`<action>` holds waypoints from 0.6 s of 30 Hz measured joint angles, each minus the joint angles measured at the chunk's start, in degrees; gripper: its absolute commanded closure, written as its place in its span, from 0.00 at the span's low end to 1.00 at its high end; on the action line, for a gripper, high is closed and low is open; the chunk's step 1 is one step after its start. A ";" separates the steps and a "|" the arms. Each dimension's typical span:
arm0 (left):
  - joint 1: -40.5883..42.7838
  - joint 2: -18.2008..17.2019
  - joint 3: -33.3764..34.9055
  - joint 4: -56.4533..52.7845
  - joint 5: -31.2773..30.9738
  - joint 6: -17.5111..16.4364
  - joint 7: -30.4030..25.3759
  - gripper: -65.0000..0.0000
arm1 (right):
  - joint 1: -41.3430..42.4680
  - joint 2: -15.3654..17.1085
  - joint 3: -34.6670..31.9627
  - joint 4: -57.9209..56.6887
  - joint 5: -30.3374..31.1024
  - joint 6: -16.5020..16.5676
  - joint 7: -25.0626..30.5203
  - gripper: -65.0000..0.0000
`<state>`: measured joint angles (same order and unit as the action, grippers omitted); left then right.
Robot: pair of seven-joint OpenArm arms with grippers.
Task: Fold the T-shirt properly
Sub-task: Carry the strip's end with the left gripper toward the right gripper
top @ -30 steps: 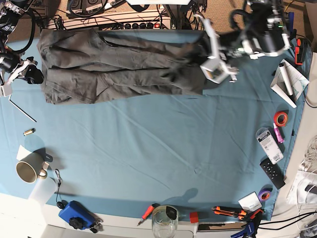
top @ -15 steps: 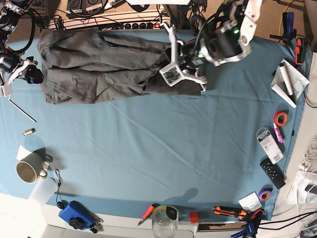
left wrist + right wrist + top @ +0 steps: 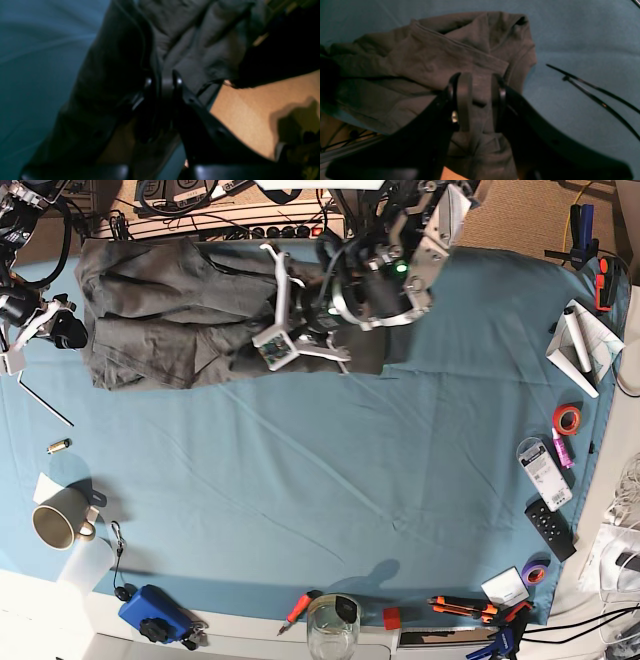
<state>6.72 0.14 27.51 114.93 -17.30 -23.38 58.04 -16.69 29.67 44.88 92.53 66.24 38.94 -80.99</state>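
The dark grey-brown T-shirt (image 3: pixel 150 310) lies along the back edge of the light blue tablecloth (image 3: pixel 300 480), at the left. My left gripper (image 3: pixel 285 345) is shut on a fold of the T-shirt (image 3: pixel 200 37). Its fingertips (image 3: pixel 162 81) pinch the cloth and hold the shirt's right end above the middle of the shirt. My right gripper (image 3: pixel 62 330) hovers at the shirt's left edge. In the right wrist view its jaws (image 3: pixel 481 100) stand slightly apart over the T-shirt (image 3: pixel 420 57), with cloth showing between them.
A thin black cable tie (image 3: pixel 45 405) lies left of the shirt. A mug (image 3: pixel 58 525), a blue box (image 3: pixel 155 612) and a glass jar (image 3: pixel 332 625) stand along the front. A tape roll (image 3: pixel 568 418) and a remote (image 3: pixel 550 528) lie at the right edge.
My left gripper has moved left across the back of the table with the shirt's right end, laying it over the rest of the shirt. The right arm has not moved.
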 measured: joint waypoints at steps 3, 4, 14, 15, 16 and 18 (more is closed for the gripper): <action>-0.72 0.44 0.70 -0.70 0.33 0.04 0.09 1.00 | 0.00 0.00 0.00 0.00 0.02 -0.02 0.00 0.78; -0.70 0.74 0.83 -0.70 0.35 0.07 0.11 1.00 | 0.00 0.00 0.00 0.00 0.00 -0.02 0.00 0.78; -0.39 1.44 0.98 -0.70 0.28 -1.95 -3.61 0.65 | 0.00 0.00 0.00 0.00 0.02 0.00 0.00 0.78; -0.39 1.46 1.11 -0.70 0.20 -1.90 -4.31 0.59 | 0.00 0.00 0.00 0.00 0.00 -0.02 0.00 0.78; -0.42 1.46 1.16 -0.70 0.15 -1.90 -4.63 0.56 | 0.00 0.00 0.00 0.00 0.02 0.00 0.00 0.78; -0.39 1.44 1.14 -0.70 0.35 -1.64 -5.03 0.56 | 0.00 0.00 0.00 0.00 0.02 0.00 0.00 0.78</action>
<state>6.33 1.58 28.64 114.24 -16.95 -25.02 53.01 -16.69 29.67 44.88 92.53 66.26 38.94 -80.99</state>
